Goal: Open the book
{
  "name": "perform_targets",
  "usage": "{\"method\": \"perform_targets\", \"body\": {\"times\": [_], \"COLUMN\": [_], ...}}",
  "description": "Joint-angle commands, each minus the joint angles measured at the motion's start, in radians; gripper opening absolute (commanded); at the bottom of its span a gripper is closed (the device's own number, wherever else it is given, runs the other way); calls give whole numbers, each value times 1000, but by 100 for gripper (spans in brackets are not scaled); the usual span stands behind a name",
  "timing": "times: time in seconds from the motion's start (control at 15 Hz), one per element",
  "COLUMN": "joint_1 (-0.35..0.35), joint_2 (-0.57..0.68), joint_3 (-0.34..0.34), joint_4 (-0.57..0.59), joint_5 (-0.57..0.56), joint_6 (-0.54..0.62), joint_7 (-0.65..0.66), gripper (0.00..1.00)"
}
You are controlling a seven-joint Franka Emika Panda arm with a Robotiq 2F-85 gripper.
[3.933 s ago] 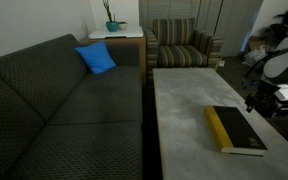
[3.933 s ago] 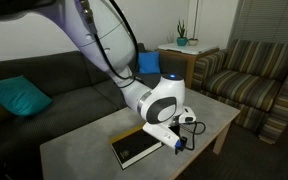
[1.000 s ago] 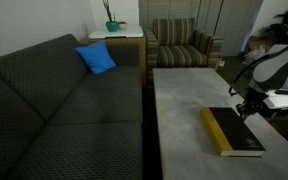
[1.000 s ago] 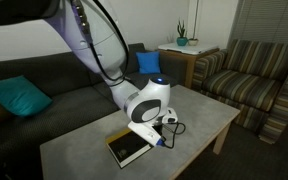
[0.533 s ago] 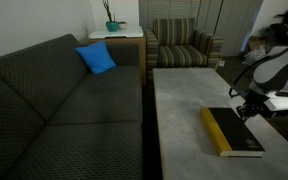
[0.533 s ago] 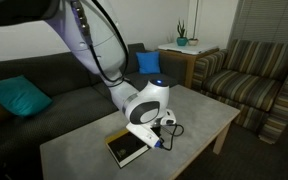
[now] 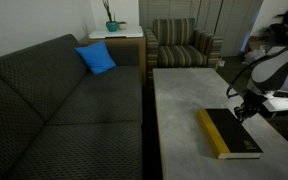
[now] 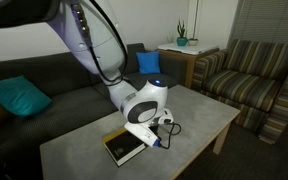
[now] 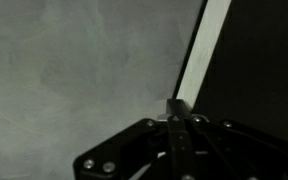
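Since half a second ago the book [image 7: 229,134] has slid a little across the bench [image 7: 179,110], away from the claw [image 7: 241,113] and towards the sofa side; the arm itself has hardly shifted.

From the wrist camera, the claw [image 9: 174,108] shows its two fingers drawn together into one thin tip. That tip touches the pale strip running along the edge of the book [image 9: 254,60]. The black cover lies to one side of the tip and bare grey bench [image 9: 74,70] to the other. I see nothing gripped between the fingers.

Moving outward, in both exterior views the book lies flat and closed right beside the claw [image 8: 156,143], which sits low at one corner of the book [image 8: 122,150]. The yellow edge is on the side away from the claw. Well beyond the book, past the bench rim, are a dark sofa [image 7: 54,100] with a blue cushion [image 7: 96,58], and a striped armchair [image 7: 182,44] at the far end of the bench.

My judgement: I am at the stage of working the tip in under the cover's lip; the cover is not yet raised. The next move calls for catching that lip and lifting it up and over towards the yellow edge, rather than pressing sideways. A sideways push would likely just slide the whole book along the bench.
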Motion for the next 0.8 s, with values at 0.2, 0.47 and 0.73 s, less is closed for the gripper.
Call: {"method": "perform_targets", "body": {"times": [0.2,0.47,0.73], "joint_1": [-30,-46,-54], "joint_2": [0,0,0], "joint_3": [33,49,59], "joint_4": [-26,-44,-48], "joint_5": [10,14,16], "joint_6": [-18,-30,-48], "joint_7": [-54,-68,-82], "gripper": [0,0,0]}}
